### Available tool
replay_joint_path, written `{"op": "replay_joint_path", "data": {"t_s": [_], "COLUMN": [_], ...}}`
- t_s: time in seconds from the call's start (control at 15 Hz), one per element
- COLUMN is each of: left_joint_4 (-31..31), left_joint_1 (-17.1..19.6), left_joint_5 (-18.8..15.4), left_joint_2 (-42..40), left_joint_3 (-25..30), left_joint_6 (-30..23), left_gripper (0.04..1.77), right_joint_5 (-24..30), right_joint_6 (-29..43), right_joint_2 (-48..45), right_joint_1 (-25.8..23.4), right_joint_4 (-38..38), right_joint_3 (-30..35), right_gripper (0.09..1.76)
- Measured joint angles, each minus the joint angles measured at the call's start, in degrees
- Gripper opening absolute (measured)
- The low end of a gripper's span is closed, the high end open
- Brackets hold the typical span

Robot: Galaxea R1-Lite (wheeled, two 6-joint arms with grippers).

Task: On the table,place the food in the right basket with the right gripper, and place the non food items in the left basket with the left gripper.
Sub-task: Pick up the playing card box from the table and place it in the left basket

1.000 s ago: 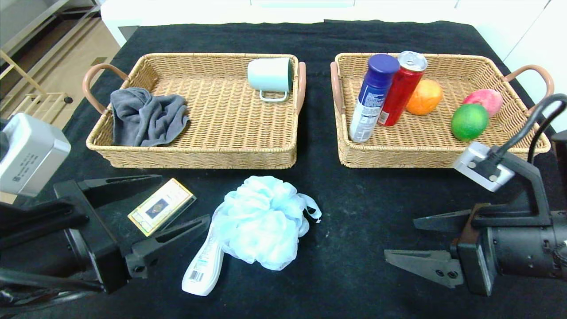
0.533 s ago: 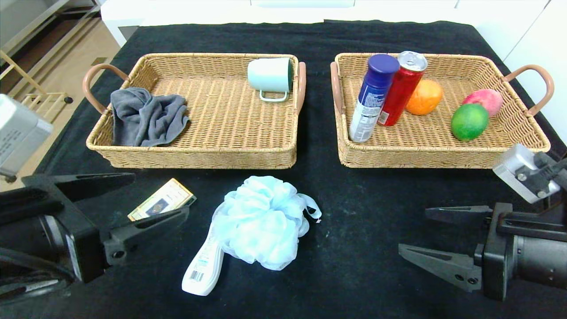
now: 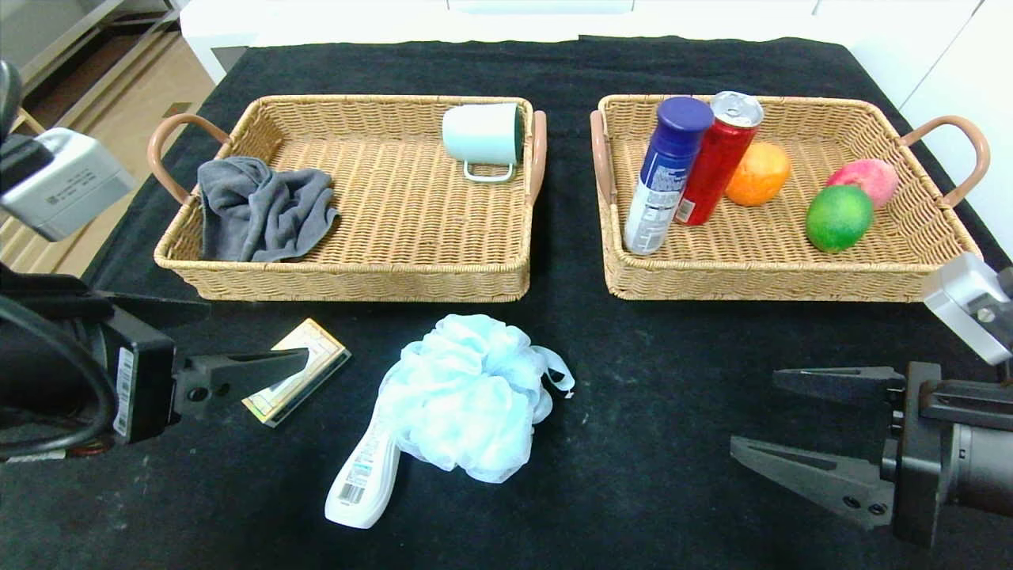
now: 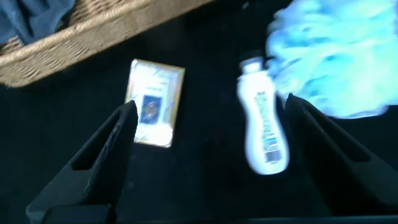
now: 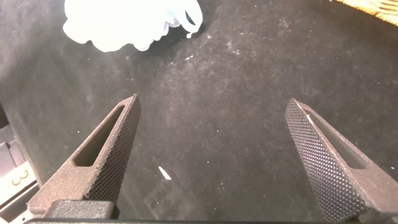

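Head view: both arms have shifted outward since a second ago, a left finger now covering part of the card box (image 3: 305, 372), the right gripper (image 3: 779, 419) moving only a little. Both stand wide open, holding nothing. The white bottle (image 3: 364, 479) lies flat, touching the bath pouf (image 3: 467, 396), its cap end just beside it. In the right basket (image 3: 791, 277), the canister (image 3: 665, 178) and red can (image 3: 720, 158) lean together.
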Motion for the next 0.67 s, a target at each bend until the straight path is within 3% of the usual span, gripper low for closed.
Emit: {"op": "replay_joint_path", "data": {"t_s": [0.2,0.33,0.67], "left_joint_4": [11.6,15.5,14.1], "left_joint_1": [4.4,6.8,7.8], "left_joint_5": [0.0,-0.1,4.9], "left_joint_2": [5.0,7.9,15.0], "left_joint_3": [-7.0,-9.0,-9.8], "left_joint_6": [3.5,6.7,7.8], "left_gripper": [1.72,1.72,1.72], "right_joint_5": [0.5,0.6,0.7], "right_joint_6": [0.0,0.0,0.0], "right_joint_2": [-0.1,-0.1,0.0], "right_joint_1": [-1.2,-1.6,-2.1], "right_joint_4": [-0.1,-0.1,-0.2], "right_joint_3": [-0.3,-0.4,-0.5], "right_gripper": [1.70,1.70,1.70]}}
